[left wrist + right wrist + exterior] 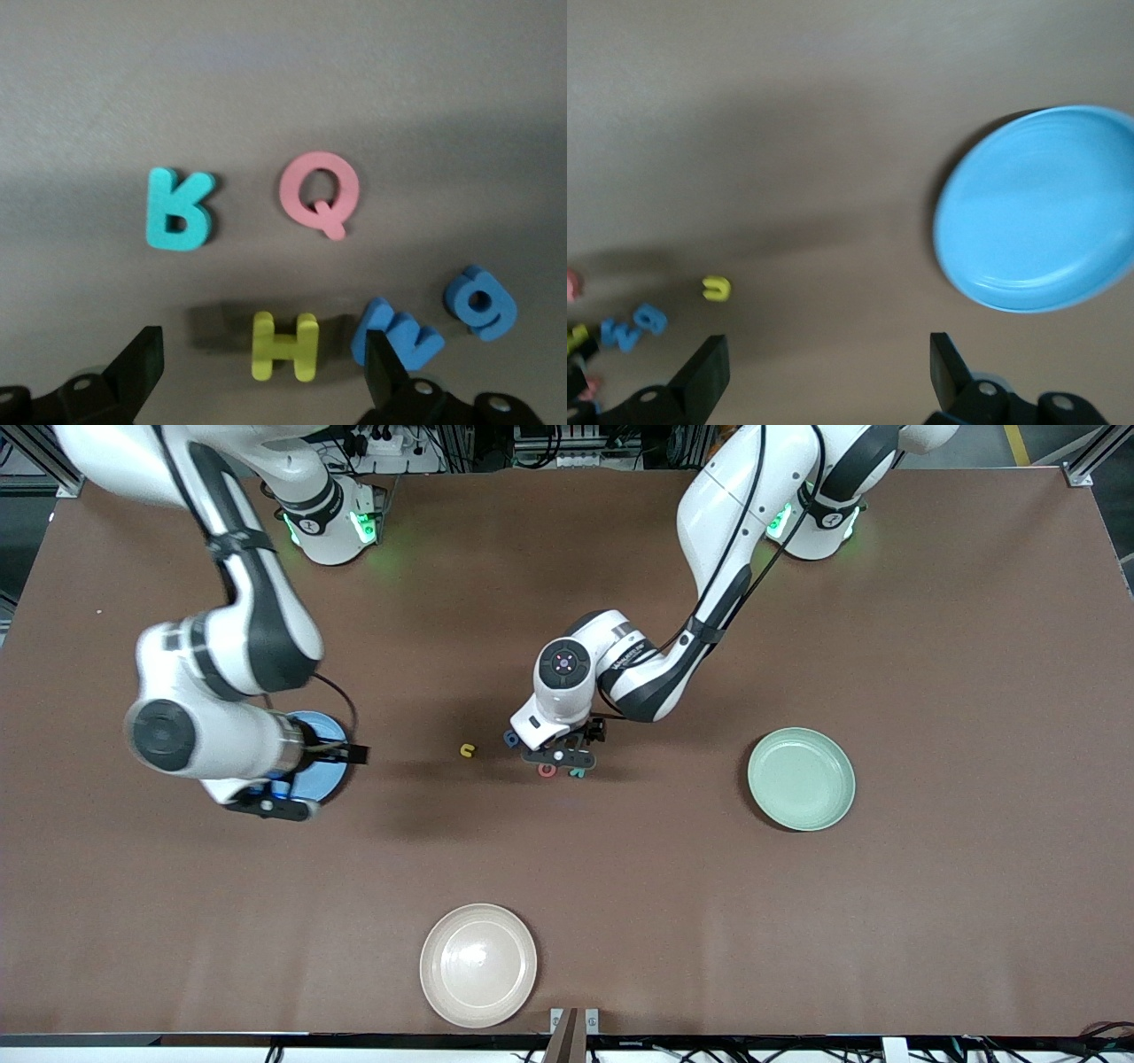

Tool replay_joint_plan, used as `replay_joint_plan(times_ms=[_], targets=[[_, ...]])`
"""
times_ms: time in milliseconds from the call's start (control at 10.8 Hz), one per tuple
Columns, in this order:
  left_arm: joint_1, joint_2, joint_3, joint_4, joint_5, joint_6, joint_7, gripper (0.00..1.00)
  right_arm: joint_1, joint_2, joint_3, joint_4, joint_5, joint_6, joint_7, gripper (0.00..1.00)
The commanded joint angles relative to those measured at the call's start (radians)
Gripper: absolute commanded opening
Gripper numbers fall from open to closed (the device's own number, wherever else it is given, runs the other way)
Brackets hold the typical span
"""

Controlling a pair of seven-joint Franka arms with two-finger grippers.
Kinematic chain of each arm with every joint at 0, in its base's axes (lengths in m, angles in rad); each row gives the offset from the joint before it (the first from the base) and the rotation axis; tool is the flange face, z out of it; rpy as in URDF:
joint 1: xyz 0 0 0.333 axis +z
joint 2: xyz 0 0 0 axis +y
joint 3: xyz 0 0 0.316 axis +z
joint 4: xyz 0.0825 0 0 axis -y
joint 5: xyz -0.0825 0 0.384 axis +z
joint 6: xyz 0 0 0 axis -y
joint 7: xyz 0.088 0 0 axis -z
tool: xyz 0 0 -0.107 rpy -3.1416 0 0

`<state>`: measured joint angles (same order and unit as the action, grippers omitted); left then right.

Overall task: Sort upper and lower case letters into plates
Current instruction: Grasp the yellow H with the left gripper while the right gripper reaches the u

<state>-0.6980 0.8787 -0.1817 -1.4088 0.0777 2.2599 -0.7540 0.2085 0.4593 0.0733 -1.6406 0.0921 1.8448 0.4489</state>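
My left gripper (560,757) hangs open low over a cluster of letters in the middle of the table. In the left wrist view its gripper (263,372) straddles a yellow-green H (284,346). A blue letter (396,336) lies by one fingertip (383,359), with a blue round letter (481,303), a pink Q (317,193) and a teal letter (180,210) close by. A lone yellow letter (467,750) lies toward the right arm's end. My right gripper (345,755) is open and empty beside the blue plate (326,731), which also shows in the right wrist view (1036,208). The pale green plate (802,779) is empty.
A cream-white plate (478,965) sits near the table's front edge. The right wrist view shows the yellow letter (716,288) and blue letters (633,326) on bare brown table.
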Motion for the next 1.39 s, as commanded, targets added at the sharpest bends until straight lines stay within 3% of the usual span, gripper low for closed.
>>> replay_joint_plan(times_ms=[0, 743, 1208, 1301], targets=[[-0.006, 0.008, 0.007, 0.013, -0.006, -0.002, -0.013, 1.0, 0.003, 0.079, 0.032, 0.018, 0.012, 0.037, 0.082, 0.94], [0.008, 0.014, 0.013, -0.019, -0.003, -0.006, -0.005, 1.0, 0.046, 0.229, 0.08, 0.019, 0.095, 0.191, 0.344, 0.77], [-0.009, 0.009, 0.011, -0.019, -0.004, -0.01, -0.063, 1.0, 0.081, 0.271, 0.12, 0.016, 0.092, 0.217, 0.358, 0.76], [-0.012, 0.009, 0.008, -0.018, -0.004, -0.01, -0.064, 0.92, 0.081, 0.272, 0.12, 0.012, 0.086, 0.215, 0.335, 0.76]])
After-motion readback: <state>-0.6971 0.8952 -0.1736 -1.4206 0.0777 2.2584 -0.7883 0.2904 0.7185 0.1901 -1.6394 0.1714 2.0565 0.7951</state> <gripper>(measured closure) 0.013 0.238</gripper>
